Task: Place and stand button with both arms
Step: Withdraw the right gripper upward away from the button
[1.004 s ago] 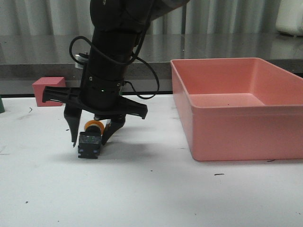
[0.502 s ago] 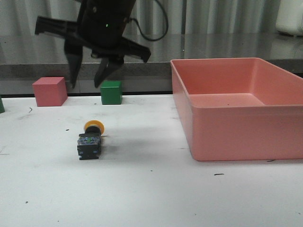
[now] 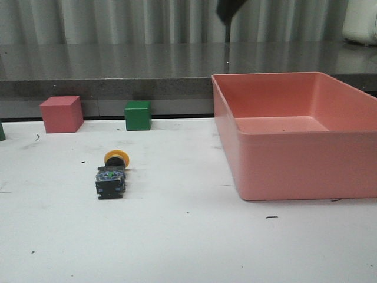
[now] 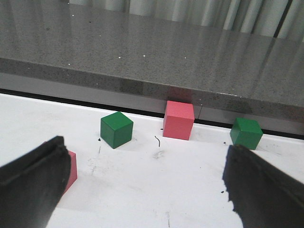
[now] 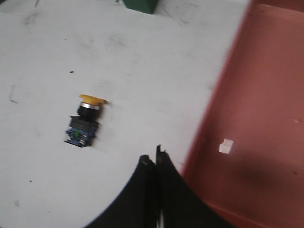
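The button [image 3: 111, 175] lies on its side on the white table, yellow cap toward the back and clear boxy base toward the front, with nothing touching it. From the right wrist view the button [image 5: 84, 122] shows far below my right gripper [image 5: 153, 160], whose fingers are pressed together and empty, high over the table beside the bin. My left gripper [image 4: 147, 190] stands wide open and empty over bare table near the back cubes; the button is outside that view. In the front view only a dark bit of arm [image 3: 227, 9] shows at the top edge.
A large pink bin [image 3: 294, 165] fills the right side of the table, its wall [image 5: 223, 95] close to my right fingers. A pink cube [image 3: 60, 114] and a green cube [image 3: 138, 115] stand at the back edge. Cubes [image 4: 178, 119] [image 4: 116, 129] [image 4: 246, 133] lie ahead of the left gripper, another pink one [image 4: 71, 168] by its finger.
The gripper that stood round the button has let go of it and risen up and to the right, almost out of the front view. The button stays lying where it was.
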`<control>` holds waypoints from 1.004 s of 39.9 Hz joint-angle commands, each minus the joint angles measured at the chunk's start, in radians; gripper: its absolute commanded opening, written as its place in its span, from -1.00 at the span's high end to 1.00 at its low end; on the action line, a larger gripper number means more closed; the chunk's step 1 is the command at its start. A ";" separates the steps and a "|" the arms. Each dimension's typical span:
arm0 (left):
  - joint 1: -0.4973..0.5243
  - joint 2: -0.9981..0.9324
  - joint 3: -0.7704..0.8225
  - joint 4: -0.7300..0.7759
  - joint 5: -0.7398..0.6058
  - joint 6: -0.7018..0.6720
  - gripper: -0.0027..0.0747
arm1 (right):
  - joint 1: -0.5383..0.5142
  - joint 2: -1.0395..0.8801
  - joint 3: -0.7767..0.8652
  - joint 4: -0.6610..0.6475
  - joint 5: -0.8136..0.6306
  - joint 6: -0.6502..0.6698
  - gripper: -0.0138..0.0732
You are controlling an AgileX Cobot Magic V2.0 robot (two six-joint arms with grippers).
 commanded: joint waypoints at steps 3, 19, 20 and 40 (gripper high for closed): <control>-0.001 0.011 -0.037 -0.007 -0.083 0.001 -0.66 | -0.140 -0.261 0.253 -0.035 -0.115 -0.068 0.83; -0.001 0.011 -0.037 -0.007 -0.083 0.001 -0.66 | -0.254 -0.875 0.987 -0.255 -0.568 -0.068 0.84; -0.001 0.011 -0.037 -0.007 -0.083 0.001 -0.66 | -0.254 -0.915 1.025 -0.255 -0.590 -0.068 0.84; -0.001 0.011 -0.037 -0.007 -0.088 0.001 -0.66 | -0.254 -1.519 1.357 -0.221 -0.735 -0.053 0.84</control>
